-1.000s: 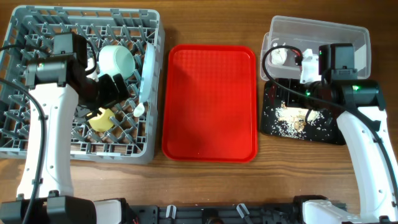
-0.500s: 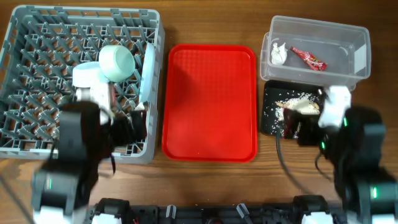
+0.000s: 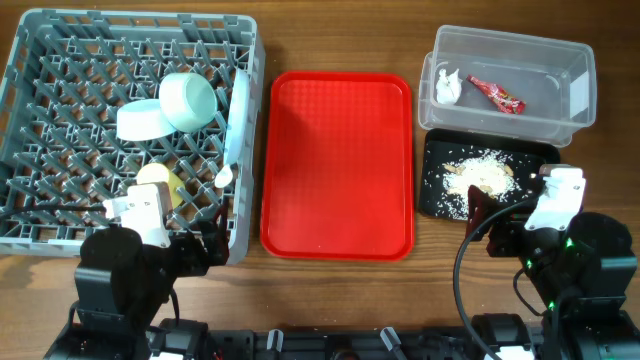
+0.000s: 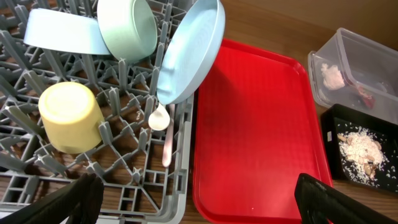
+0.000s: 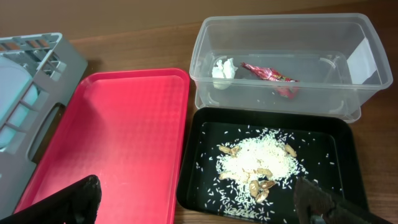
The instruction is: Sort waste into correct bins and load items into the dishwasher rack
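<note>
The grey dishwasher rack (image 3: 140,14) holds two mint-blue bowls (image 3: 188,100), an upright light-blue plate (image 3: 238,115), a yellow cup (image 3: 160,180) and a white spoon (image 3: 224,176). I cannot make out the fork. The clear tub (image 3: 580,90) holds the white tissue (image 3: 447,88) and the red wrapper (image 3: 495,94). The black tray (image 3: 435,150) holds the food scraps (image 3: 480,175). My left gripper (image 4: 205,205) is open and empty above the rack's front right corner (image 4: 180,168). My right gripper (image 5: 199,205) is open and empty above the black tray's front edge (image 5: 193,168).
The red serving tray (image 3: 338,165) lies bare between the rack and the bins. Both arm bases sit at the table's front edge. Bare wood shows in front of the tray and behind it.
Both arms have pulled back toward the front edge. The left has left the rack's middle and the right has left the tub for the black tray's front edge. Nothing is held.
</note>
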Controlling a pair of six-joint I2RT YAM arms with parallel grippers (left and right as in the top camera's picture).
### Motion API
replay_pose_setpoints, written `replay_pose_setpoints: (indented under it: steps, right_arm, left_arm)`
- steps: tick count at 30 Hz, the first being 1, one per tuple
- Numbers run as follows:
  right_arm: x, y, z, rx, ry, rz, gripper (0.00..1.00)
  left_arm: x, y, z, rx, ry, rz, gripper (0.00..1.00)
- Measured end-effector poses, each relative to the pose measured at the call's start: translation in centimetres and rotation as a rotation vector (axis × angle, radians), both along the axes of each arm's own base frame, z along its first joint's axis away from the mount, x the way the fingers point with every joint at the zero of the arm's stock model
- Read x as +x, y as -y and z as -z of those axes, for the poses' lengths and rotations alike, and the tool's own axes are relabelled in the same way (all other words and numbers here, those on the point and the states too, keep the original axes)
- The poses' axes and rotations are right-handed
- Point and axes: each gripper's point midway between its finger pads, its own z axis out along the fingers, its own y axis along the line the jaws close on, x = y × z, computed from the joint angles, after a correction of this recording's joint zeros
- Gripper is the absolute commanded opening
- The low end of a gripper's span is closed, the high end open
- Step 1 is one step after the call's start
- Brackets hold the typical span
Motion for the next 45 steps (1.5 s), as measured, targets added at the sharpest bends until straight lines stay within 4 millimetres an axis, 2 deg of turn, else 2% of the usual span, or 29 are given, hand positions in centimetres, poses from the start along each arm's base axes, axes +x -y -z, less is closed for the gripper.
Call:
replay_pose_setpoints:
  steps: [15, 21, 24, 28, 30, 39, 45]
  right_arm:
    - [0.0, 0.0, 0.0, 0.000, -0.001, 0.000, 1.00]
    - [-0.7, 0.4, 0.0, -0.014, 0.005, 0.017, 1.00]
    - [-1.4, 0.5, -1.2, -0.024, 0.077, 0.018, 1.00]
    - [-2.0, 0.6, -4.0, -0.034, 0.312, 0.018, 1.00]
    - [-1.9, 0.6, -4.4, -0.033, 0.423, 0.018, 1.00]
    - [0.4, 0.1, -2.2, 0.028, 0.691, 0.012, 1.00]
    - [1.7, 0.0, 0.4, 0.046, 0.693, 0.009, 1.00]
  left_arm:
    - [0.0, 0.0, 0.0, 0.000, 0.000, 0.000, 1.00]
    - [0.0, 0.0, 0.0, 0.000, -0.001, 0.000, 1.00]
    - [0.0, 0.0, 0.0, 0.000, -0.001, 0.000, 1.00]
    - [0.0, 0.0, 0.1, 0.001, -0.003, 0.000, 1.00]
    - [0.0, 0.0, 0.1, 0.001, -0.005, 0.000, 1.00]
    - [0.0, -0.1, 0.2, 0.003, -0.006, -0.003, 1.00]
    - [0.0, -0.1, 0.2, 0.005, -0.005, -0.005, 1.00]
